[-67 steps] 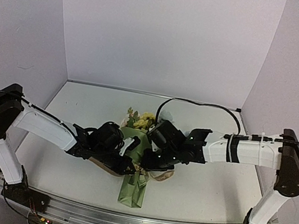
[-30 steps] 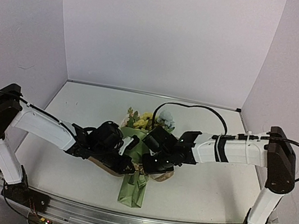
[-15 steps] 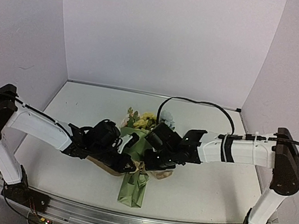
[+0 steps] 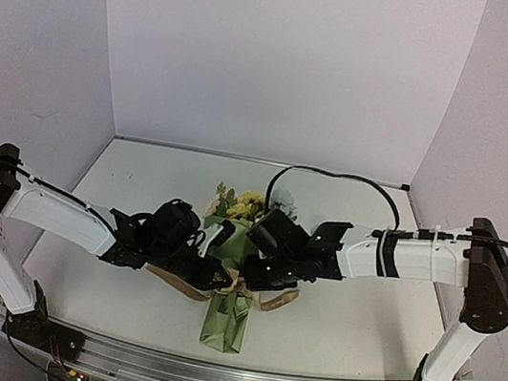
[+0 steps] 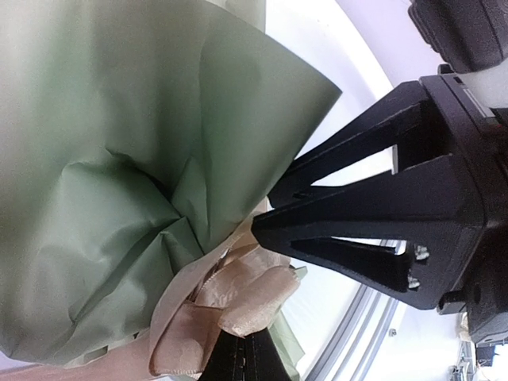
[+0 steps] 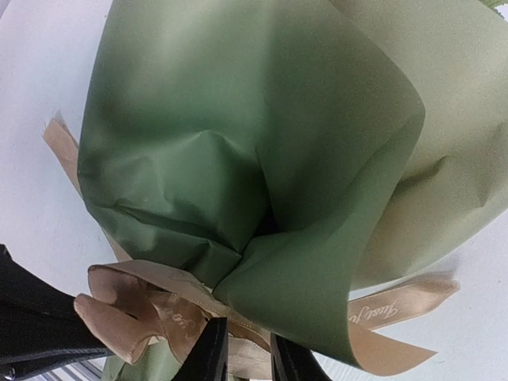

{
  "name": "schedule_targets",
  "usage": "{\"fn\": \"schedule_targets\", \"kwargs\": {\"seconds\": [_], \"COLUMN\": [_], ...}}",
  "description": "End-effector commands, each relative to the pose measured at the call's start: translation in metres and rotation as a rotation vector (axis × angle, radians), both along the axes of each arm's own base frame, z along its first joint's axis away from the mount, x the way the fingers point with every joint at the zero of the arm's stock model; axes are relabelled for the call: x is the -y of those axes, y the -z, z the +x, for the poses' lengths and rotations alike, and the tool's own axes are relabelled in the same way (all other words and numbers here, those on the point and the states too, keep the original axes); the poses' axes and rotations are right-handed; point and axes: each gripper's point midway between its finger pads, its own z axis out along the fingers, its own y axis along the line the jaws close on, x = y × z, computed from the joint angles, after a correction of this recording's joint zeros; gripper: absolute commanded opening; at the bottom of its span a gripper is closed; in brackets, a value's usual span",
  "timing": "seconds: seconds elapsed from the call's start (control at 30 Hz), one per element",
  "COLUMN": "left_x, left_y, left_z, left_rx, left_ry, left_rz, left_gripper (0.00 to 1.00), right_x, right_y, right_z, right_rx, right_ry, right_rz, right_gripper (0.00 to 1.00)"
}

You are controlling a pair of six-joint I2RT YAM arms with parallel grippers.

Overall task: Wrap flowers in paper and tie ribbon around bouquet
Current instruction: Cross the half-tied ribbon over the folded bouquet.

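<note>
The bouquet (image 4: 227, 314), yellow and pale blue artificial flowers (image 4: 247, 204) in a creased olive-green paper cone (image 6: 238, 159), lies mid-counter (image 4: 348, 331) with its blooms away from me. A glossy tan fabric ribbon (image 5: 238, 305) is bunched in loops at its narrow waist. My left tool (image 5: 240, 351) is pinched fully together on a ribbon loop, and my right tool (image 6: 248, 349) stands slightly parted astride a strand, not visibly clamping it. I judge the bundle light and crushable and the ribbon slick and limp, so I'd grip ribbon tails near the knot, never the paper.
</note>
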Motion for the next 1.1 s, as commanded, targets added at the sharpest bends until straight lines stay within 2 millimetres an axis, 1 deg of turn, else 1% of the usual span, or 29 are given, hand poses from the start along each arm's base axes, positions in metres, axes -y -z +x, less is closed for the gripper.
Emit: {"fn": "schedule_targets", "kwargs": {"seconds": [0.0, 0.1, 0.2, 0.3, 0.4, 0.53, 0.63, 0.77, 0.97, 1.07], "left_x": [-0.001, 0.0, 0.003, 0.007, 0.009, 0.008, 0.001, -0.006, -0.018, -0.025], "left_y": [-0.013, -0.013, -0.017, -0.022, -0.019, -0.016, -0.016, -0.016, -0.032, -0.036], "left_z": [0.004, 0.002, -0.004, -0.01, -0.014, -0.015, -0.012, -0.007, 0.007, 0.015], "left_rx": [0.025, 0.022, 0.013, 0.003, -0.016, -0.027, -0.019, -0.023, -0.02, -0.025], "left_ry": [-0.023, -0.014, 0.02, 0.061, 0.088, 0.083, 0.045, -0.009, -0.134, -0.213], "left_rz": [-0.031, -0.035, -0.064, -0.092, -0.09, -0.083, -0.086, -0.089, -0.175, -0.195], "left_gripper": [0.0, 0.0, 0.0, 0.0, 0.0, 0.0, 0.0, 0.0, 0.0, 0.0], "right_x": [-0.015, -0.015, -0.014, -0.014, -0.013, -0.008, -0.005, -0.004, -0.004, -0.004], "right_y": [-0.002, 0.002, 0.007, 0.007, 0.002, -0.009, -0.015, -0.016, -0.013, -0.011], "right_z": [0.001, 0.0, -0.001, 0.0, 0.002, 0.005, 0.005, 0.003, 0.001, 0.001], "right_rx": [0.004, -0.01, -0.014, -0.013, 0.002, 0.033, 0.046, 0.045, 0.033, 0.027], "right_ry": [-0.036, -0.038, -0.037, -0.032, -0.02, -0.003, -0.005, -0.011, -0.016, -0.018], "right_rz": [0.016, 0.013, 0.003, 0.003, 0.008, 0.017, 0.022, 0.027, 0.026, 0.026], "right_gripper": [0.2, 0.19, 0.17, 0.11, 0.05, 0.01, 0.0, 0.0, 0.0, 0.0]}}
